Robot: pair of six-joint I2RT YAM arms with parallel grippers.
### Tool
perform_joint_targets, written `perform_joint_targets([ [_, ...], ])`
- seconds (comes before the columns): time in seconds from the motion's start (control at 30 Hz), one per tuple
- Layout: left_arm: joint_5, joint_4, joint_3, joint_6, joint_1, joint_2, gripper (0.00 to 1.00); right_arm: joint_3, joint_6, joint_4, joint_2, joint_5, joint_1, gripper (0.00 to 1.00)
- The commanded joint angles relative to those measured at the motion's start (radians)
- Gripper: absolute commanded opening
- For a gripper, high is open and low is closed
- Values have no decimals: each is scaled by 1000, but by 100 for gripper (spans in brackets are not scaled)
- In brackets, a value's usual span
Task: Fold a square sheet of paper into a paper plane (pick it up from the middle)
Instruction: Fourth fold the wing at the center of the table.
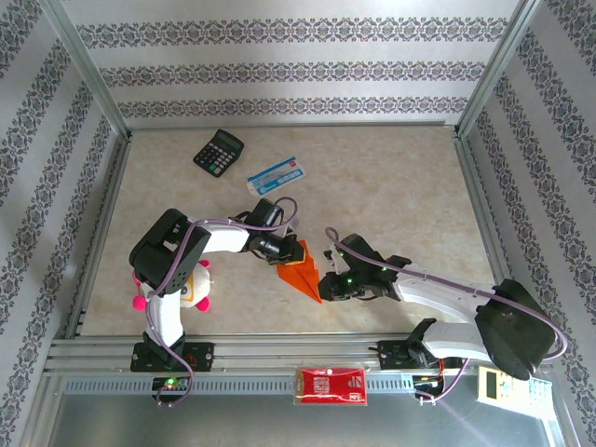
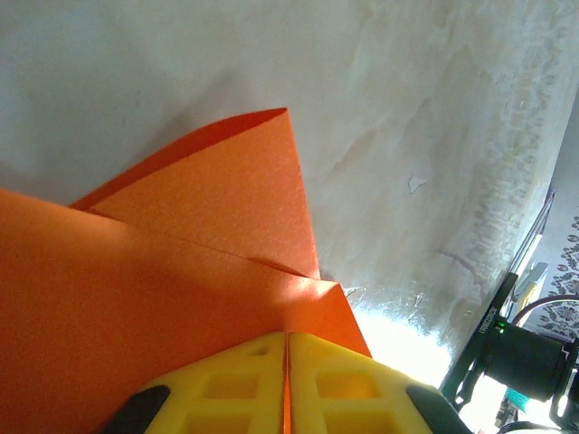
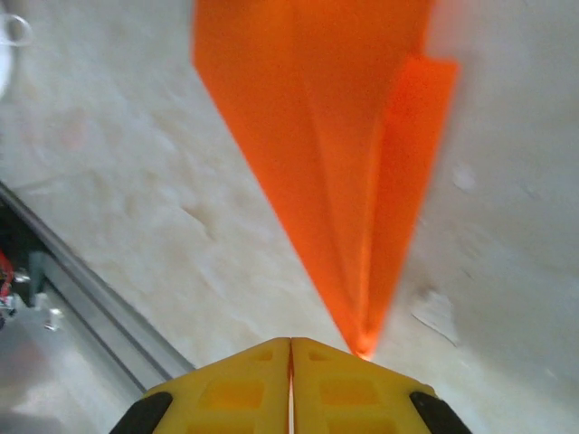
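The square sheet of paper is folded into a slim, pointed orange paper plane (image 1: 304, 272) and sits low over the table between the two arms. My left gripper (image 1: 285, 257) is shut on the plane's wide end. In the left wrist view the orange sheet (image 2: 181, 271) runs into the closed yellow fingers (image 2: 235, 389), and a thin orange line shows in the seam of the left gripper (image 2: 287, 339). My right gripper (image 1: 326, 270) is shut at the pointed end. In the right wrist view the plane's tip (image 3: 362, 339) meets the right finger's edge beside the right gripper (image 3: 290, 344), not in its seam.
A black calculator (image 1: 219, 150) and a blue-and-white flat packet (image 1: 276, 174) lie at the back left. A red packet (image 1: 330, 385) sits on the front rail. A white toy with pink balls (image 1: 194, 287) is by the left arm's base. Metal frame rails edge the table.
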Motion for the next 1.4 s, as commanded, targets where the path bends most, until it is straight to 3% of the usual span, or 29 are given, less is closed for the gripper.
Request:
perform_joint_targets([
  [0.0,-87,-85,-11,32,24,52,11,58,4,52,66,-18,-6,10],
  [0.4,-81,-82,-8,27,23,52,12,179,11,161,322,7,-15,8],
  [1.37,-22,-4,87,-78,25,-34,29,54,21,195,333,30,-94,3],
])
